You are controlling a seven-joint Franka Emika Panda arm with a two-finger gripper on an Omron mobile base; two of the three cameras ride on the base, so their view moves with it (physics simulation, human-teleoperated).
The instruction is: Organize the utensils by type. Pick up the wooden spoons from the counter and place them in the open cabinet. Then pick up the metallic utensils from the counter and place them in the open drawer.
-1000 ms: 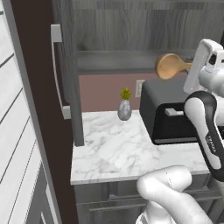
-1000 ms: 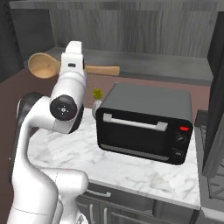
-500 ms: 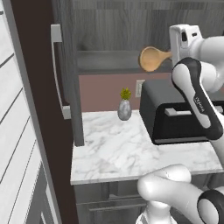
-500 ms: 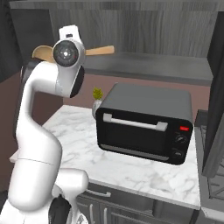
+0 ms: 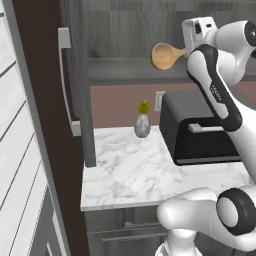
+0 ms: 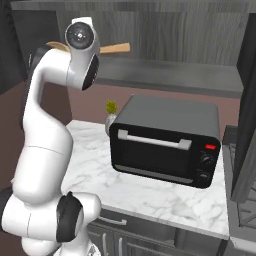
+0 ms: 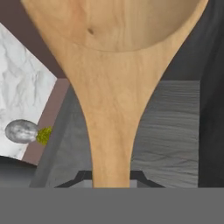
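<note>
The white arm is raised high, wrist at cabinet-shelf level. The gripper (image 7: 111,177) is clamped on the handle of the large light-tan wooden spoon (image 5: 166,55) (smooth grain, round bowl), held above the flat grey shelf of the dark grey wood-grain open cabinet (image 5: 130,67). Compared with a second ago, the spoon sits further left in the left base view. Below lie the white marble counter (image 5: 130,172) and the black glossy toaster oven (image 6: 167,142).

Wooden spoon (image 7: 111,87) bowl cut off at top edge — fingers (image 7: 78,178) mostly hidden.

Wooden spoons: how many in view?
1. The large wooden spoon, held in the gripper over the open cabinet's shelf. Others may be out of frame.
</note>
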